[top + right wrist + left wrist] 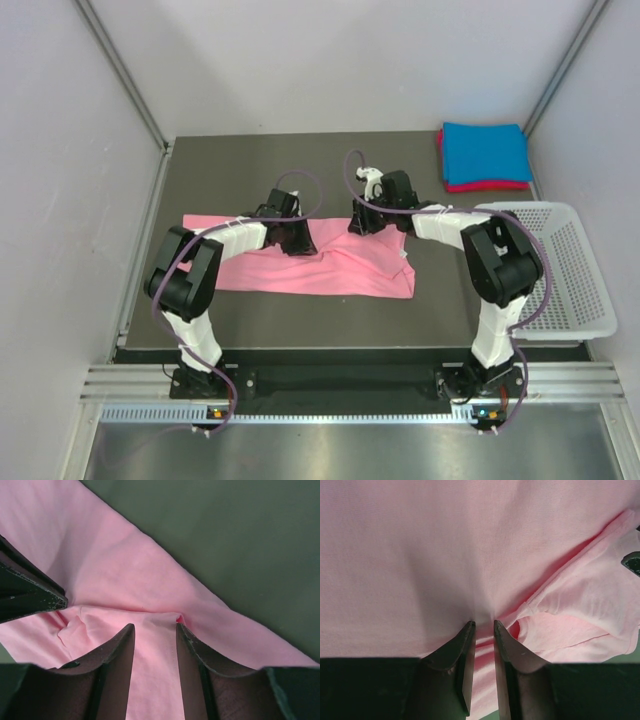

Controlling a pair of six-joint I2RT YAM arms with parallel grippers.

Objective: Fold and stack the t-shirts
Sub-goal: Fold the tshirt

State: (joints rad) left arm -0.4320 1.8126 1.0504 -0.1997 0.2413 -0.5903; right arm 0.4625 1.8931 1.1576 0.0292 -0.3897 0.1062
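Seen from overhead, the arms' own wrists cover the fingertips of both the left pincer (293, 238) and the right pincer (366, 222), so only the wrist cameras tell how they stand. Up close, the left pincer (484, 625) is nipped together on a small pinch of the light pink cloth t-shirt (445, 545), with creases running in to its tips. The right pincer (155, 627) has its fingers apart, the pink cloth lying slack between them and a small raised fold touching one tip. A dark wedge (30, 597) cuts in at the left of that view; I cannot say for sure what it is. The shirt lies as a long, rumpled strip across the middle of the dark grey worktop (300, 160), creased in from its far edge where the pincers meet it. In the far right corner a folded bright blue t-shirt (485, 150) sits on a magenta-red t-shirt (485, 186), of which only a thin edge shows. A white plastic mesh basket (560, 265) stands at the worktop's right side.
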